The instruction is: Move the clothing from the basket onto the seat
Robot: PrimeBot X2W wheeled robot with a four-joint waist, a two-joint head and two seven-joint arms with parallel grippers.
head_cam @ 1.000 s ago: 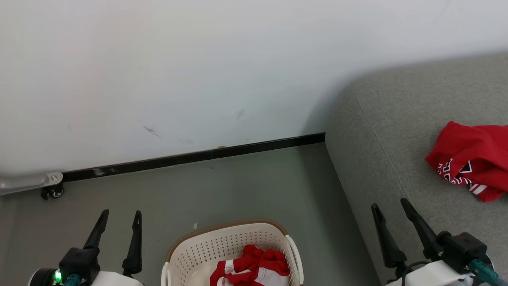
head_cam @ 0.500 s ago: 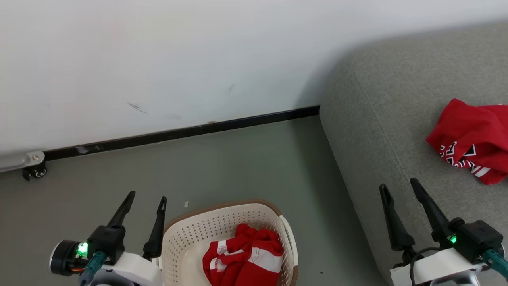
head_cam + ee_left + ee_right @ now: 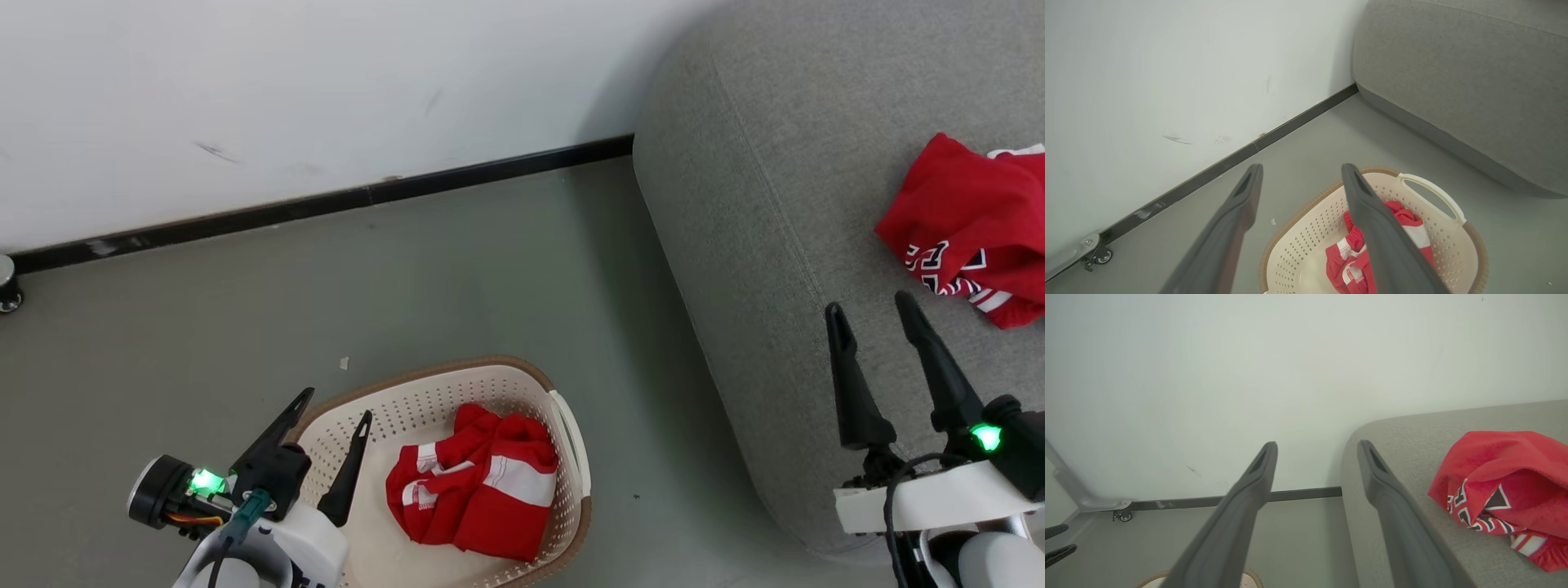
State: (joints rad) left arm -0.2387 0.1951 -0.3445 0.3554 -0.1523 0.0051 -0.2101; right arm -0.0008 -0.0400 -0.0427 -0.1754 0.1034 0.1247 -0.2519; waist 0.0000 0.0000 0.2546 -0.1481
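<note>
A crumpled red garment with white bands (image 3: 478, 490) (image 3: 1367, 253) lies inside the cream basket with a brown rim (image 3: 563, 425) (image 3: 1433, 192) on the floor. My left gripper (image 3: 336, 407) (image 3: 1301, 170) hangs open over the basket's left rim, nothing between its fingers. A second red garment with black-and-white lettering (image 3: 971, 224) (image 3: 1502, 490) rests on the grey sofa (image 3: 759, 204) (image 3: 1412, 449) (image 3: 1474, 81) at the right. My right gripper (image 3: 872, 306) (image 3: 1316, 445) stands open above the sofa's front edge, short of that garment.
A white wall with a black baseboard (image 3: 326, 204) runs behind the grey floor (image 3: 408, 286). A caster of a metal frame (image 3: 6, 294) (image 3: 1122, 516) sits at the far left by the wall. A small white scrap (image 3: 344, 363) lies on the floor beyond the basket.
The head camera has tilted down, so the basket and sofa sit higher in the picture. The left gripper has moved right over the basket's rim. Both grippers stay open.
</note>
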